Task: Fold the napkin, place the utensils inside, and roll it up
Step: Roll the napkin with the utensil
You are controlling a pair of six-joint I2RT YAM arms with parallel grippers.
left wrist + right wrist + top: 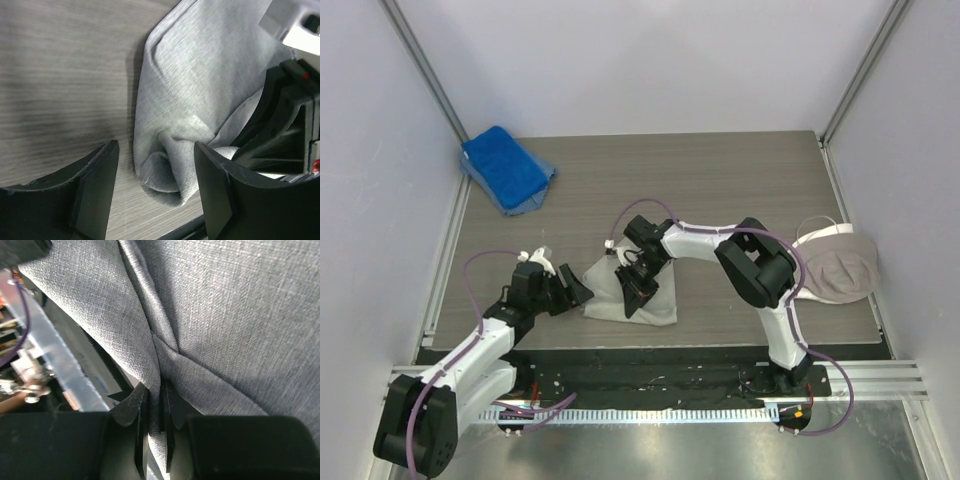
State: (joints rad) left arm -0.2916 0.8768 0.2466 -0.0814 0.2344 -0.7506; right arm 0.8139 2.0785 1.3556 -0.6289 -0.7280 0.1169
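Top external view is showing the napkin lying on the wooden table, close to the front edge and between the two arms. It is looking bunched and folded over, not flat. The left gripper is sitting just beside the napkin's left side. The right gripper is reaching down onto the middle of the napkin. A bright blue towel is lying in the far left corner, well apart from the napkin. A beige-grey cloth is lying at the right edge of the table.

In the left wrist view, the left gripper is holding its two fingers wide apart. A rolled-up corner of the napkin is lying between them, and I cannot tell if either finger is touching it. The black right gripper is showing on the right side, pressing onto the cloth.

In the right wrist view, the right gripper is pinching its fingers close together on a fold of the napkin. The grey cloth is making creases that are running up from the pinch.
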